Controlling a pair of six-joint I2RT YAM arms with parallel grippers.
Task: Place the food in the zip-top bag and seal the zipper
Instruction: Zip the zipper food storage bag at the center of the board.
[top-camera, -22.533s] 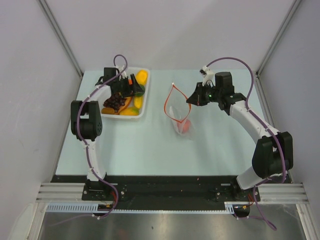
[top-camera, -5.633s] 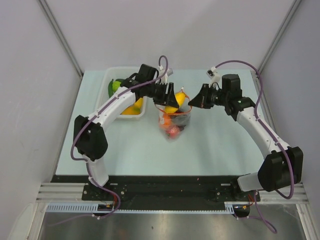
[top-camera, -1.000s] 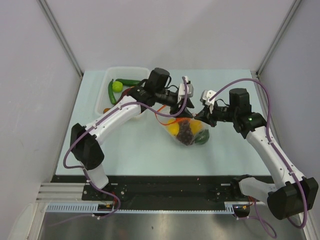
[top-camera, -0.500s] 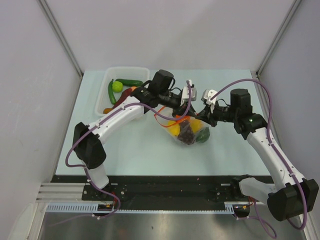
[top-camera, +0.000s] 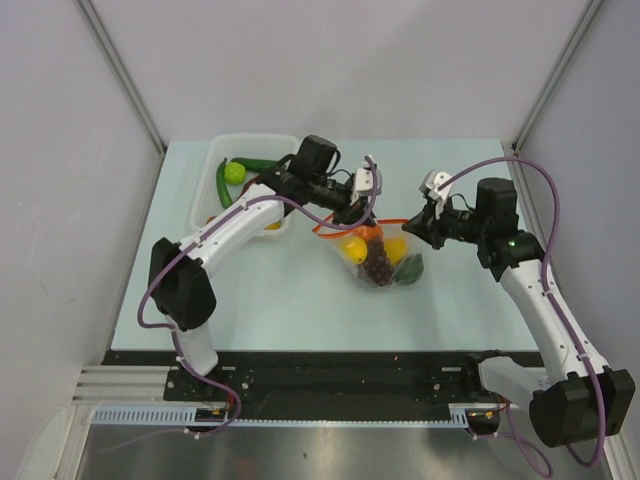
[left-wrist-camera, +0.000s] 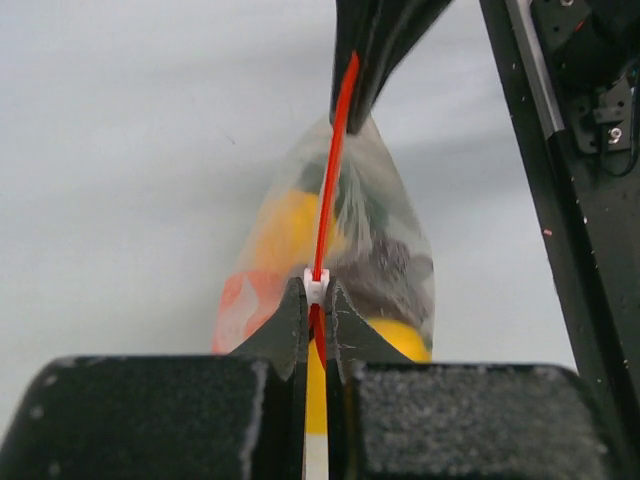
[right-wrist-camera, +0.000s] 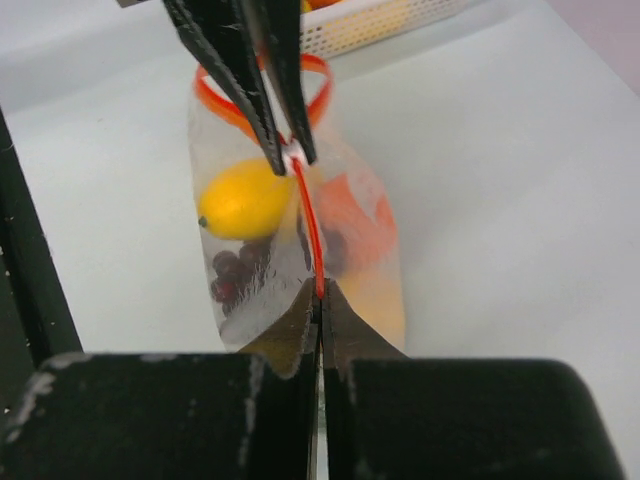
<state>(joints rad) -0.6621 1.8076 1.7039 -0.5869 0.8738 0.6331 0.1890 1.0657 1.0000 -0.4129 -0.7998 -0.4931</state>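
Note:
The clear zip-top bag (top-camera: 380, 262) hangs between my two grippers just above the table. It holds food: a yellow fruit (top-camera: 353, 249), dark grapes (top-camera: 377, 262) and a green piece (top-camera: 408, 268). The red zipper (left-wrist-camera: 330, 170) runs taut between the grippers. My left gripper (left-wrist-camera: 316, 296) is shut on the zipper at its small white slider (left-wrist-camera: 316, 288). At the opposite end, my right gripper (right-wrist-camera: 320, 292) is shut on the zipper (right-wrist-camera: 310, 225). Behind the left gripper (right-wrist-camera: 285, 150), a loop of the strip still gapes. From above, the left gripper (top-camera: 362, 212) and the right gripper (top-camera: 413, 226) face each other across the bag's mouth.
The white tray (top-camera: 205, 190) stands at the back left with a green cucumber (top-camera: 258, 164), a lime (top-camera: 234, 172) and other pieces in it. My left arm reaches over the tray's right side. Grey walls enclose the table.
My left gripper has closed on the zipper. The right gripper has pulled to the right, drawing the strip straight. The bag has shifted slightly right.

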